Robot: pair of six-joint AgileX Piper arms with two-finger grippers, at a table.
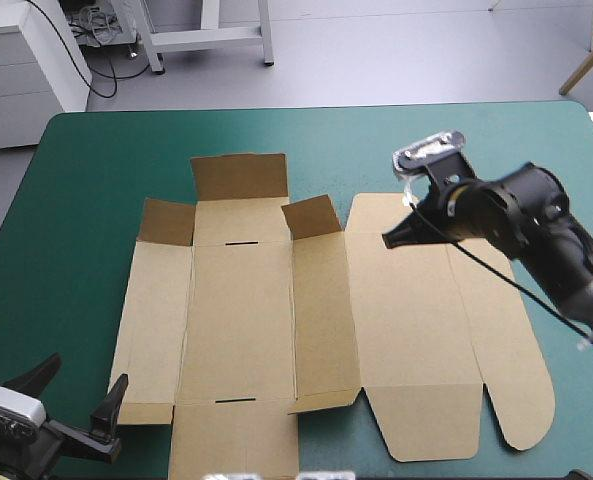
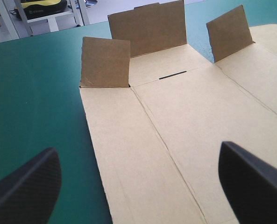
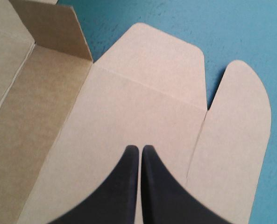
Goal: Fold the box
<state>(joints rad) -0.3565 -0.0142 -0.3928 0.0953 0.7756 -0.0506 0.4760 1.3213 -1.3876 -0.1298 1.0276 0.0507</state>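
Box (image 1: 276, 330) lies nearly flat on the table (image 1: 76, 200), long axis left to right, three far flaps (image 1: 238, 177) raised. My right gripper (image 1: 388, 240), fingers together, is over its right-hand panel (image 1: 416, 320); my left gripper (image 1: 76, 390), fingers apart, sits off its near-left corner

The box (image 1: 316, 330) is laid flat at the middle of the table (image 1: 86, 170) — three flaps (image 1: 239, 178) are raised along its far left side. The left gripper (image 1: 76, 392) is set beside its near left corner; the right gripper (image 1: 388, 240) is held over its right half, toward the far edge.
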